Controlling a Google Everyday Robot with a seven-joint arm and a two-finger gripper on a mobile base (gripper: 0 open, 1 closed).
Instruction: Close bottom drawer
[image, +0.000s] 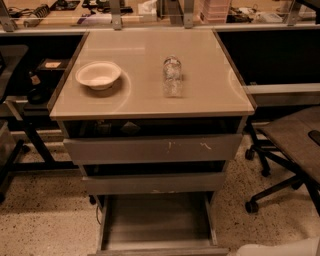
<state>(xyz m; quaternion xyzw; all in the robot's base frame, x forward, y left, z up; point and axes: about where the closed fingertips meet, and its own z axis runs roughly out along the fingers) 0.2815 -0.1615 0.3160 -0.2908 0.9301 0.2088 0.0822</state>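
Note:
The bottom drawer (157, 220) is the lowest and narrowest of three grey drawers under the beige cabinet top (210, 95). It is pulled far out toward me, showing its bare grey tray-like interior. Its front panel (160, 251) lies at the bottom edge of the camera view. My gripper is out of view. Only a white rounded part of my arm (280, 247) shows at the bottom right corner, to the right of the drawer's front.
A white bowl (98, 75) and a clear plastic bottle (172, 76) lying on its side rest on the cabinet top. The scratched top drawer (152, 148) and middle drawer (154, 182) stand slightly out. An office chair (295, 145) is at right, a black stand (30, 140) at left.

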